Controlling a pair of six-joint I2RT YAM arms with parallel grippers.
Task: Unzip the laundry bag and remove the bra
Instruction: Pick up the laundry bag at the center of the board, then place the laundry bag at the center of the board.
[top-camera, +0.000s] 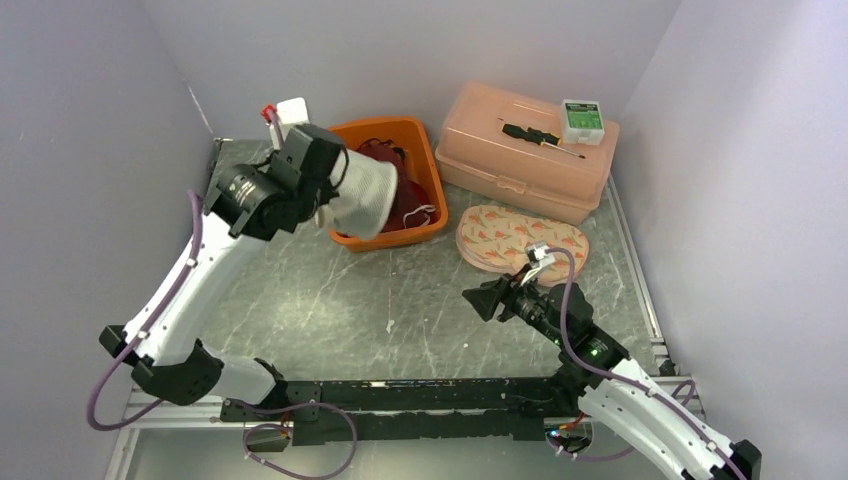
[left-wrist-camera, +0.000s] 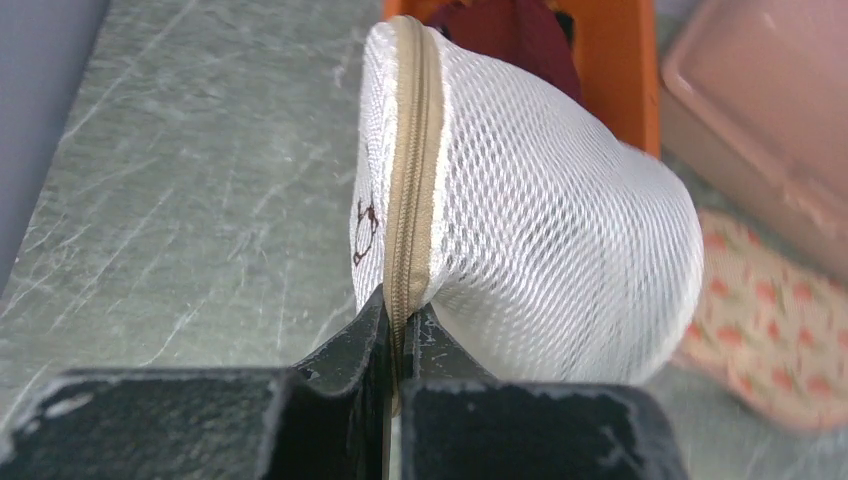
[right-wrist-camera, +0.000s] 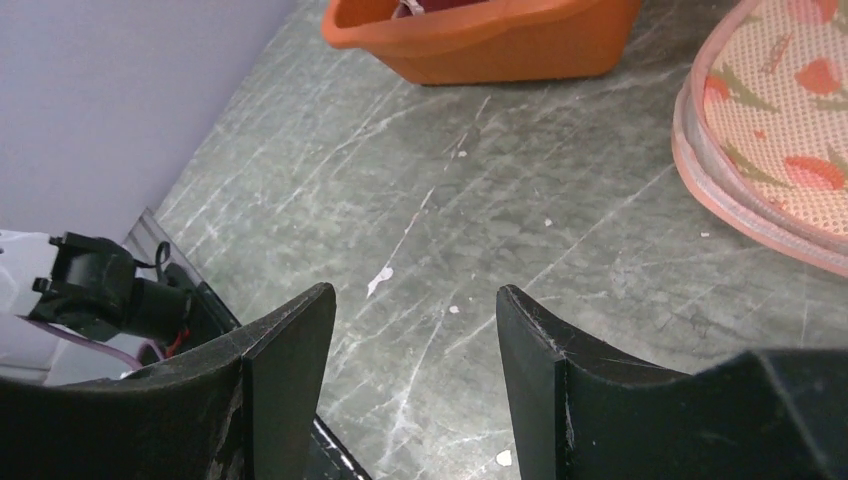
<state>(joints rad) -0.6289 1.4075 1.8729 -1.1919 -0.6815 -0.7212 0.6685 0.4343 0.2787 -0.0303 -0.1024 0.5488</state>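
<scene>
1. White mesh bag (top-camera: 362, 198) is held off the table (top-camera: 350, 300) by the left gripper (top-camera: 320, 208), at the front left corner of the bin (top-camera: 432, 180); whether bag and bin touch cannot be told
2. Left gripper (left-wrist-camera: 398, 330): jaws pressed together, pinching the bag's seam at the lower end of the zip (left-wrist-camera: 410, 170)
3. Zip: beige, running up the bag's edge in the wrist view, shut along the stretch seen. A small dark print (left-wrist-camera: 365, 225) sits beside it on the mesh
4. Bag contents: not discernible through the mesh; no bra can be identified inside
5. Bin: orange, at the rear centre-left of the table, holding a dark red garment (top-camera: 400, 165) with pale trim. Whether this is a bra cannot be told
6. Right gripper (top-camera: 478, 298): jaws spread, holding nothing, above bare table right of centre. Its wrist view (right-wrist-camera: 415, 300) shows only marbled surface between the fingers
7. Pouch (top-camera: 520, 238): flat, floral, pink-edged, lying on the table just beyond the right gripper and in front of the box (top-camera: 500, 150)
8. Box: pink plastic, lid closed, at the rear right. A screwdriver (top-camera: 540, 138) and a small green-and-white carton (top-camera: 581, 120) lie on the lid
9. Left wrist camera: white with a red cable plug, left of the bin
</scene>
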